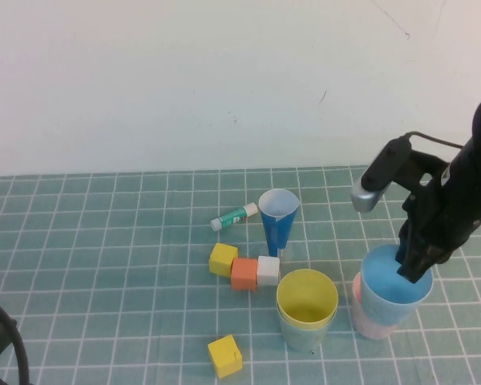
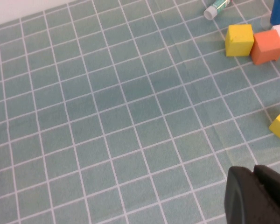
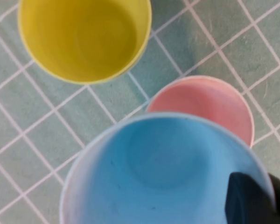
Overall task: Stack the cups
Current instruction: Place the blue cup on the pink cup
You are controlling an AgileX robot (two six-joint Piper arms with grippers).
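My right gripper [image 1: 414, 269] is shut on the rim of the light blue cup [image 1: 387, 290], one finger inside and one outside. The cup hangs tilted, partly over the pink cup [image 1: 369, 325] at the front right. In the right wrist view the light blue cup [image 3: 163, 172] covers part of the pink cup's [image 3: 205, 102] mouth; whether they touch I cannot tell. The yellow cup [image 1: 306, 297] sits nested in the green cup [image 1: 301, 337] just to the left. My left gripper [image 2: 253, 176] hovers shut and empty over bare mat at the front left.
A narrow dark blue cone cup [image 1: 277, 220] stands behind the yellow cup. Yellow [image 1: 223, 258], orange [image 1: 244, 273] and white [image 1: 268, 270] blocks lie in a row beside it. Another yellow block [image 1: 225, 355] lies near the front. A green-and-white tube [image 1: 233, 216] lies further back.
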